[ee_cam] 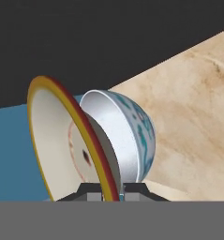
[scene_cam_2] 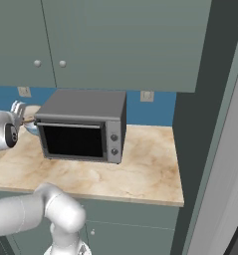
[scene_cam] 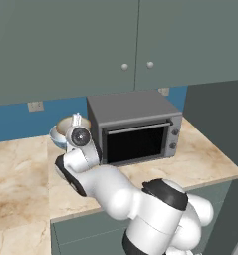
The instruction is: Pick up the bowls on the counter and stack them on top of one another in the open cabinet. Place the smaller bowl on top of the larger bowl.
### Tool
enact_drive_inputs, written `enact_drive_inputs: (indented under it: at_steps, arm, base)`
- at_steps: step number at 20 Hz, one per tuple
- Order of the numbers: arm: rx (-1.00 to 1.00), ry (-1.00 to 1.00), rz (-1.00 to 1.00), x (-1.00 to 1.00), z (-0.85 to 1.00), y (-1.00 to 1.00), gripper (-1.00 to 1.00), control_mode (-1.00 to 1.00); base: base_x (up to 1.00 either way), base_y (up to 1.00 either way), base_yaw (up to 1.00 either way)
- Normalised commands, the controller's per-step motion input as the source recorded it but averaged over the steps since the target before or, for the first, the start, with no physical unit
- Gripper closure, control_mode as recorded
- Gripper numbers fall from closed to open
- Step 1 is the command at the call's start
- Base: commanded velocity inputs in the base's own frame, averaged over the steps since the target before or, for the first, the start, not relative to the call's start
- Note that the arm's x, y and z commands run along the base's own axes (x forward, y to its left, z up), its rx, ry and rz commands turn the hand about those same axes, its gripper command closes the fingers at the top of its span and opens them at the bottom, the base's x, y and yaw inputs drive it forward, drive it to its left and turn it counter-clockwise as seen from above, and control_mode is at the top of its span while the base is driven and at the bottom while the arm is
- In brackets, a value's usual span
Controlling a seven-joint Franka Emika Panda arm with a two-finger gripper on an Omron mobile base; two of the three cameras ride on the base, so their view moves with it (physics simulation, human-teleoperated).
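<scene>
- The gripper point(ee_cam: 111, 196) has its fingers closed on the rim of the small bowl point(ee_cam: 62, 154), which stands on edge in the hand view, showing a yellow-and-red rim.
- The large bowl point(ee_cam: 127, 136), white inside and blue-patterned outside, sits just behind the small bowl, on the surface point(ee_cam: 193, 108).
- In the left base view the gripper point(scene_cam: 76, 120) is at the large bowl point(scene_cam: 58, 132), left of the microwave point(scene_cam: 135, 124) and near the blue back wall point(scene_cam: 21, 119).
- In the right base view the gripper point(scene_cam_2: 18, 110) reaches a bowl point(scene_cam_2: 31, 119) at the microwave's point(scene_cam_2: 85, 124) left; which bowl that is I cannot tell, it is mostly hidden.
- Upper cabinet point(scene_cam: 65, 45) doors with round knobs point(scene_cam: 124, 66) are closed above.
</scene>
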Motion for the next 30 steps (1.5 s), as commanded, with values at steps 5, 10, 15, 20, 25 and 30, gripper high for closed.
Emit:
enact_drive_inputs:
  at_steps: [5, 10, 15, 20, 25, 30]
  arm:
    - [0.02, 0.00, -0.06, 0.06, -0.06, 0.00, 1.00, -1.00]
    - [0.01, 0.00, -0.06, 0.09, -0.08, 0.00, 1.00, -1.00]
    - [0.02, 0.02, -0.04, 0.11, -0.07, 0.06, 1.00, -1.00]
    - [0.02, 0.04, 0.00, 0.03, -0.07, 0.09, 1.00, -1.00]
    - [0.00, 0.02, 0.00, 0.00, -0.15, 0.07, 1.00, -1.00]
    - [0.00, 0.00, 0.00, 0.07, -0.15, 0.02, 1.00, -1.00]
  base:
    - [0.00, 0.00, 0.00]
    - [0.00, 0.00, 0.00]
    - [0.00, 0.00, 0.00]
    - [0.00, 0.00, 0.00]
    - [0.00, 0.00, 0.00]
    - [0.00, 0.00, 0.00]
